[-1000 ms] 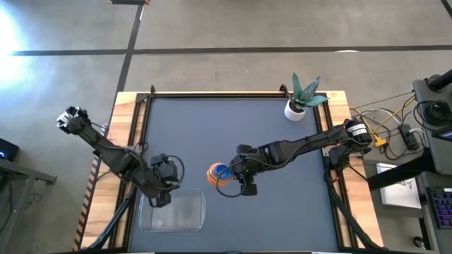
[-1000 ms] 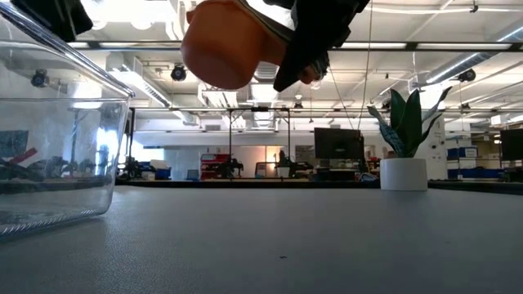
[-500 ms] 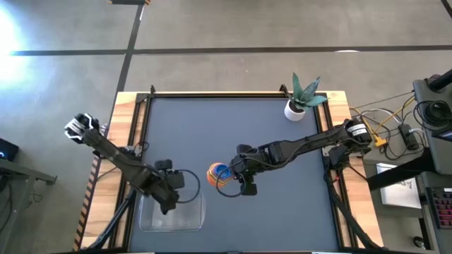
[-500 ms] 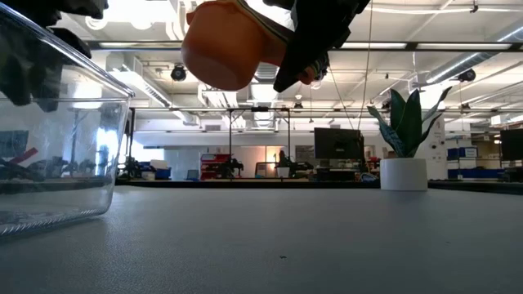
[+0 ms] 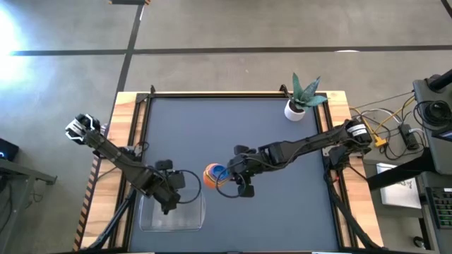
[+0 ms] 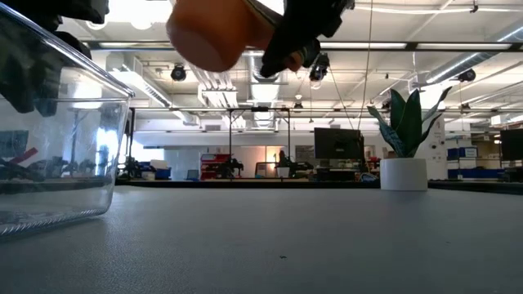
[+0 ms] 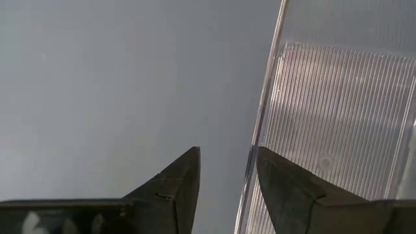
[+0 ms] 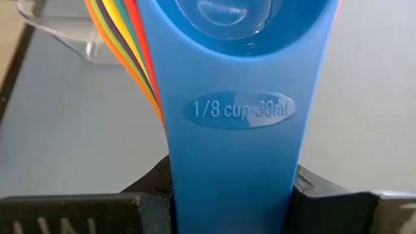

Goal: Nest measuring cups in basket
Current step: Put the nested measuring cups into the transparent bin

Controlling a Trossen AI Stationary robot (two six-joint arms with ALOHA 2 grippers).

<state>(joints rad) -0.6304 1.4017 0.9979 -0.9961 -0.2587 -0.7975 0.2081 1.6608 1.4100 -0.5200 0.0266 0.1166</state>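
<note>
High view has the nesting done: the measuring cups [image 5: 215,174] ride as one stack in the right hand [image 5: 239,182], clamped on their handles, held above the counter [image 5: 233,127] beside the basket [image 5: 173,210]. Only the drop-in remains, I'd judge. Bowls lead toward the basket, handles trail away; the left hand [image 5: 168,200] straddles the basket wall, fingers apart.

Measuring cups [image 8: 242,110]: blue handle on top, raised lettering "1/8 cup-30ml" in the same blue; edges fanned beneath show orange, yellow, green, purple, red. Outermost bowl [image 6: 214,31] orange. Basket [image 7: 338,123] clear, floor finely ribbed in parallel lines. Table [image 5: 212,127] dark grey-blue mat, light wood border. Plant pot [image 5: 294,109] white, leaves green. Left gripper [image 7: 224,185] fingers dark grey.
</note>
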